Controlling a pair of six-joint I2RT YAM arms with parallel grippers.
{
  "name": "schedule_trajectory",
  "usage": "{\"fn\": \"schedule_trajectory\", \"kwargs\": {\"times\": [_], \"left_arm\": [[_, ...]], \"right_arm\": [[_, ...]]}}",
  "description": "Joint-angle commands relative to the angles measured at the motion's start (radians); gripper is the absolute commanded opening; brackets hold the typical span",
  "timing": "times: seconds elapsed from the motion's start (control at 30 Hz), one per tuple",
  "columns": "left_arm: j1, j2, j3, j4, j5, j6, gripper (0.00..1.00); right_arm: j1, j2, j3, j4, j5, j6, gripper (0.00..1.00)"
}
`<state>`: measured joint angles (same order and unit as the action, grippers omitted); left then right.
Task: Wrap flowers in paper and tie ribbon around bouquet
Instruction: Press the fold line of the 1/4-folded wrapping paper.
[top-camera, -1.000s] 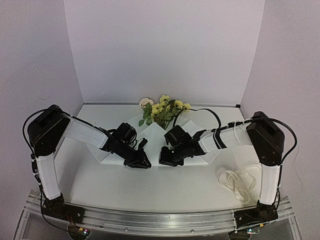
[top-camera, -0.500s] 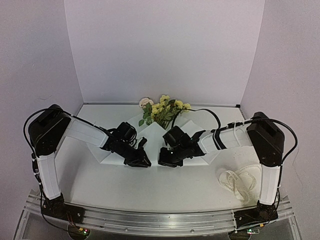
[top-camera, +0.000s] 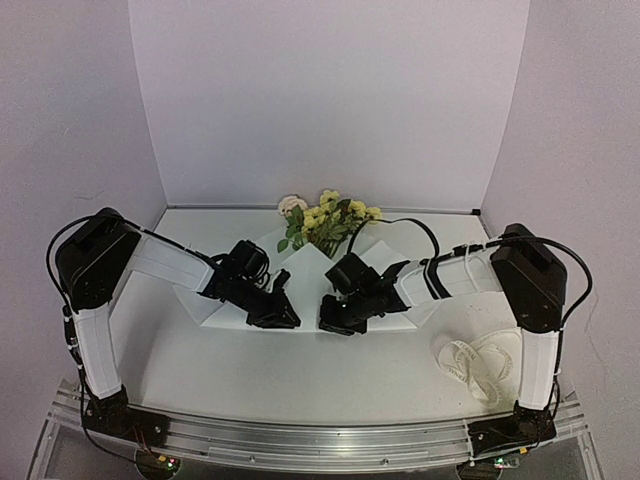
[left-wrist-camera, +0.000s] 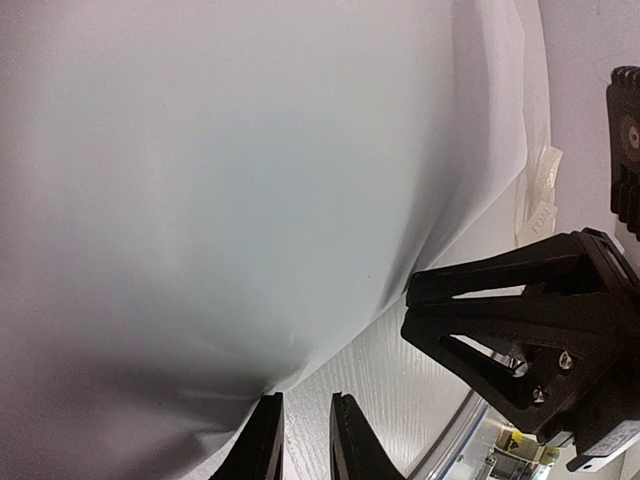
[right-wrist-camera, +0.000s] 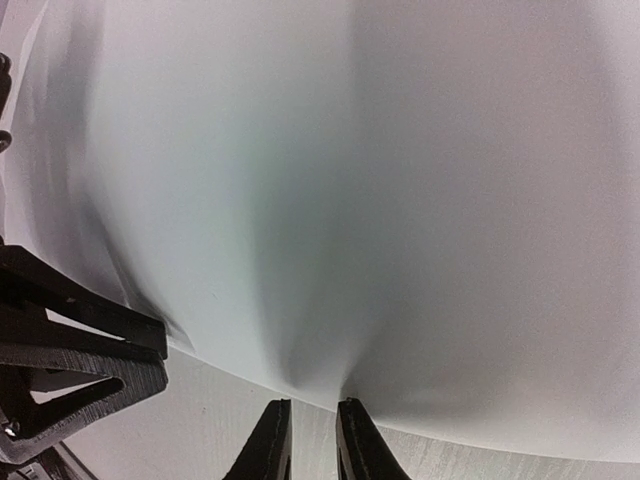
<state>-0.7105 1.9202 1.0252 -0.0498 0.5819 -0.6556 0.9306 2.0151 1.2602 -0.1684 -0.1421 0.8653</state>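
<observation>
Paper (right-wrist-camera: 400, 200) is nipped at its near edge by both claws: left claw (left-wrist-camera: 306, 402) and right claw (right-wrist-camera: 312, 405) each stand almost closed on it, and the sheet puckers at the right one's tips. The claws sit side by side, slightly apart. Flowers (top-camera: 325, 220) show past the sheet's far edge, close to the back wall (top-camera: 330, 100). Pale wood-grain worktop (top-camera: 300, 375) runs wide nearer than the claws; ribbon (top-camera: 480, 365) lies looped at near right, well apart.

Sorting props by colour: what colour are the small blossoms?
Yellow; the small blossoms among green leaves show best in the top external view.
</observation>
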Motion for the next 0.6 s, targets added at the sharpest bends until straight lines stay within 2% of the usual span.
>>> {"fn": "schedule_trajectory", "kwargs": {"times": [0.0, 0.37, 0.57], "left_arm": [[0.012, -0.003, -0.019, 0.031, 0.01, -0.004, 0.18], [0.07, -0.038, -0.12, 0.036, -0.01, -0.005, 0.17], [0.088, -0.06, -0.141, 0.036, -0.011, -0.004, 0.16]], "right_arm": [[-0.006, 0.005, -0.014, -0.008, 0.034, 0.019, 0.18], [-0.036, -0.062, -0.13, 0.003, 0.037, 0.105, 0.17], [-0.083, -0.122, -0.252, 0.095, -0.017, 0.213, 0.17]]}}
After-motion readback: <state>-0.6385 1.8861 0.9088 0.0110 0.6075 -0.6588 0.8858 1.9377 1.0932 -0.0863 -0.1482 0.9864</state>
